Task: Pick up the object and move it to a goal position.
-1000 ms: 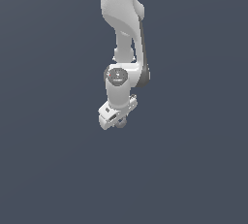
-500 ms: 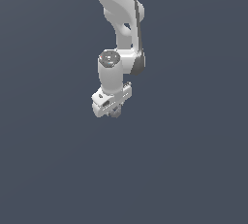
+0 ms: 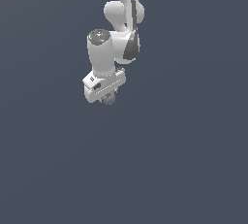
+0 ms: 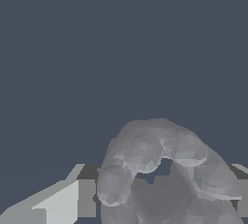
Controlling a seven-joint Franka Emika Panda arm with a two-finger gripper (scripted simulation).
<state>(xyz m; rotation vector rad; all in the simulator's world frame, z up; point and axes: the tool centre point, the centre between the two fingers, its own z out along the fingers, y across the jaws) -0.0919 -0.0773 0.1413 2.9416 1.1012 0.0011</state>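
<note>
In the exterior view, everything to the left of the arm is one flat, slate-blue field with no edge, seam or shadow on it; whether it is a worktop or a backdrop cannot be told. No other thing lies anywhere around, and nothing stands between the camera and the arm.

Near the middle, slightly toward the exterior view's left, the white arm [image 3: 118, 19] comes down from the top edge. Its links are smooth, rounded and glossy, with a dark wedge at one joint and a grey disc capping the stubby cylinder of the wrist. Below that sits the blocky white body of the pincer [image 3: 107, 95], tilted, with its flat faces catching the light. The ring [image 3: 109, 99] shows just beneath it as a small grey lump, touching the pincer's underside and mostly hidden by it.

To the right of the arm the same plain blue-grey continues unbroken.

The wrist view shows the ring [image 4: 160, 169] far larger: a dull grey, knobbly loop made of faceted, bead-like bulges, arching around a small dark opening. A pale, flat-sided finger [image 4: 58, 203] lies just beside one end of it, and a sliver of another appears past the opposite end. The pincer is closed on the ring, which sits between the fingers.
</note>
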